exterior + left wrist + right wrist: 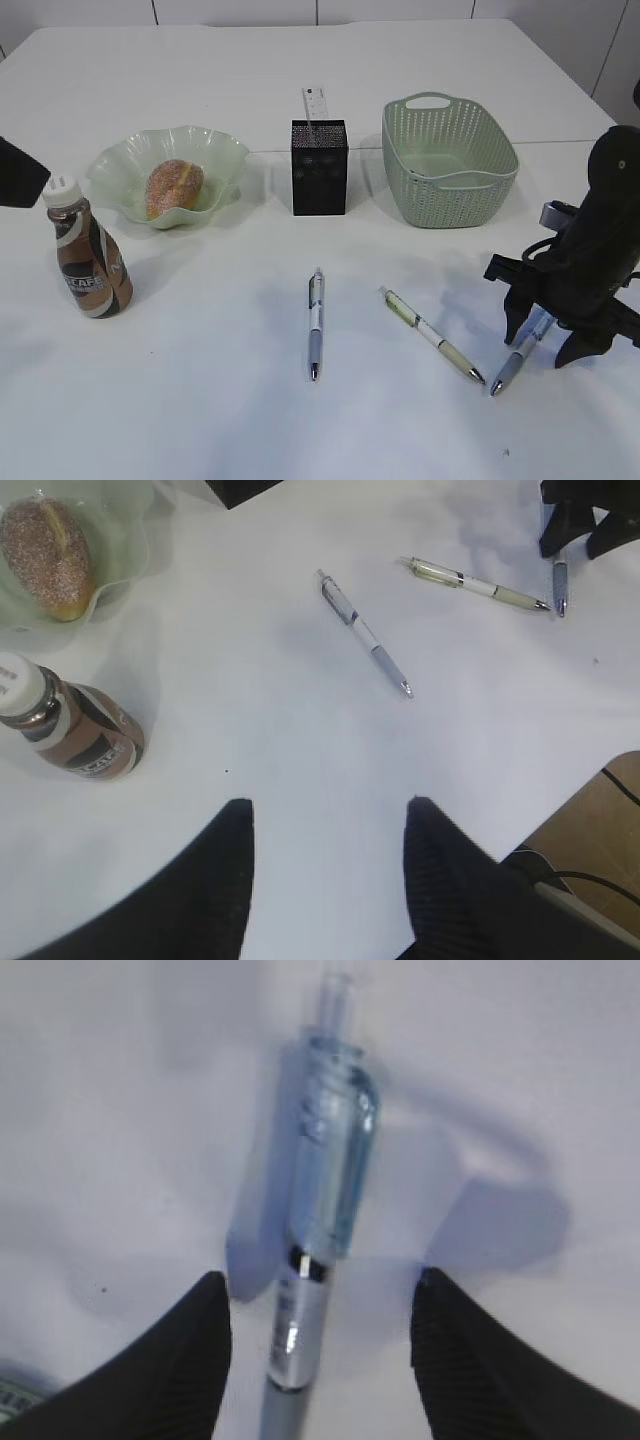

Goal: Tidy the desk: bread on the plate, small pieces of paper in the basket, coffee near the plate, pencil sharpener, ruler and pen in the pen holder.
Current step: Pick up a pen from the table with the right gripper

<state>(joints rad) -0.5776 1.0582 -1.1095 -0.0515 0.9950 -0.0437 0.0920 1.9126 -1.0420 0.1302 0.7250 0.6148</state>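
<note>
In the exterior view, the right gripper [540, 345] stands at the lower right of the frame, its fingers straddling the blue pen [516, 362] on the desk [200, 420]. The likeliest slip, as I judge it: if the jaws close while still too high or off centre, the round pen rolls or squirts out sideways, perhaps into the green pen [432, 334] whose tip lies just beside it. A third, white pen [315, 322] lies at lower centre, well apart. Across the upper half, the plate [120, 160] at the left holds the bread [174, 187]; the pen holder [319, 167] at centre already has the ruler [315, 104] sticking up out of it; the basket [447, 158] at the right shows nothing inside. The coffee [87, 260] stands upright at the left, near the plate.

In the left wrist view, the left gripper [325, 825] fills the bottom edge, its jaws apart and holding nothing above bare desk. The coffee [70, 730] is at the left, the bread [48, 557] in the upper left corner, the white pen [365, 633] at upper centre.

In the right wrist view, the right gripper [320, 1305] has its jaws apart, one on each side of the blue pen [318, 1250], not yet touching it. The pen sits nearer the left finger, so an uneven close could push it rather than pinch it.
</note>
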